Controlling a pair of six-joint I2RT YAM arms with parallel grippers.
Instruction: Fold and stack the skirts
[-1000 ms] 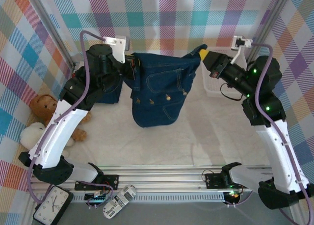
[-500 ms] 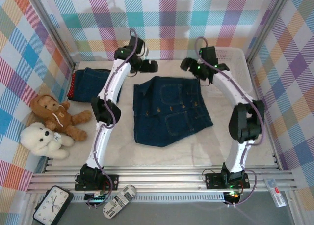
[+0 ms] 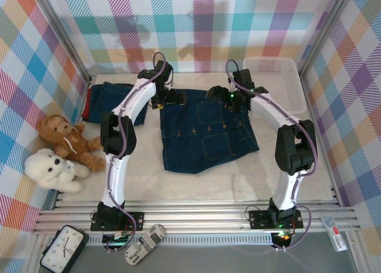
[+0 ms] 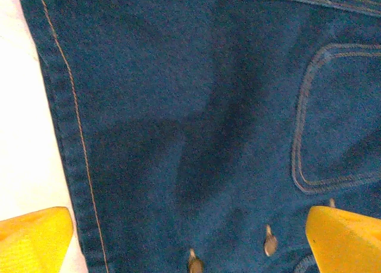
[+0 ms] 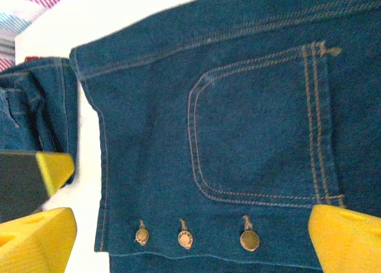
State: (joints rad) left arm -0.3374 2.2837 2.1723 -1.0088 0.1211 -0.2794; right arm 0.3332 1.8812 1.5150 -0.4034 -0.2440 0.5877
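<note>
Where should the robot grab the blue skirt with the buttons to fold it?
Probably its far edge, one corner per gripper, coming straight down from above. The buttoned denim skirt lies spread flat on the table, so only edges can be pinched, and the open left gripper and right gripper hover over that edge.

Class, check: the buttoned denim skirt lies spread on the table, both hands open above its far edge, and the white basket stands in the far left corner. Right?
No: the top external view shows the white basket in the far right corner. The buttoned denim skirt lies spread on the table, left hand and right hand open above its far edge.
</note>
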